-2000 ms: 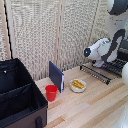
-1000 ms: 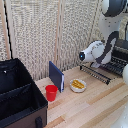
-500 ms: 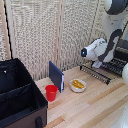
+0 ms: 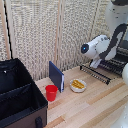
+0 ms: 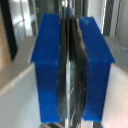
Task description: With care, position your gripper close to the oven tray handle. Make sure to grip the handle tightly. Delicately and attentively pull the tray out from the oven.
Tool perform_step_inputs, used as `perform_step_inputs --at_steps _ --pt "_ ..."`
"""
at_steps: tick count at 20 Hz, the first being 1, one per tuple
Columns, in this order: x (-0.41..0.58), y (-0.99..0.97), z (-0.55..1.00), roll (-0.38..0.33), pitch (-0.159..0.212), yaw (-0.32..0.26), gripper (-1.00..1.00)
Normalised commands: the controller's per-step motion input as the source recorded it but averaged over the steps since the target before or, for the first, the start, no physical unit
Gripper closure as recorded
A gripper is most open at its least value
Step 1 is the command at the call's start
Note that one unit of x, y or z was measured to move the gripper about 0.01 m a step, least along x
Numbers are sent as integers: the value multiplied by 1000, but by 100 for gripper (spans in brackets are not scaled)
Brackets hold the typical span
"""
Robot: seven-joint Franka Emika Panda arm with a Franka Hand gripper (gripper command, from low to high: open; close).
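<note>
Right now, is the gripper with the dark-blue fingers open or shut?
Shut: in the wrist view the blue fingers of the gripper are pressed together, no gap.

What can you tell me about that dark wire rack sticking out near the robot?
The tray is a flat rack of thin, dark, parallel metal wires, lying level and partly out over the wooden table. A long thin bar, the oven tray handle, runs along its front edge. The tool sits right at that edge, its blue fingers pressed together.
</note>
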Motion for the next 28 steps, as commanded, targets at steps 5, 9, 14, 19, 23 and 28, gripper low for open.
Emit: perform_step_inputs --at_steps 5,9,14,19,23,28 --pt "127 761 215 67 -3 33 100" --pt "115 440 149 22 -1 33 100" --pt "157 -13 109 0 14 6 -100" --pt "242 -62 247 38 75 32 -100" --pt "127 -51 441 34 29 1 -100" --pt "58 -9 607 -2 1 0 -100"
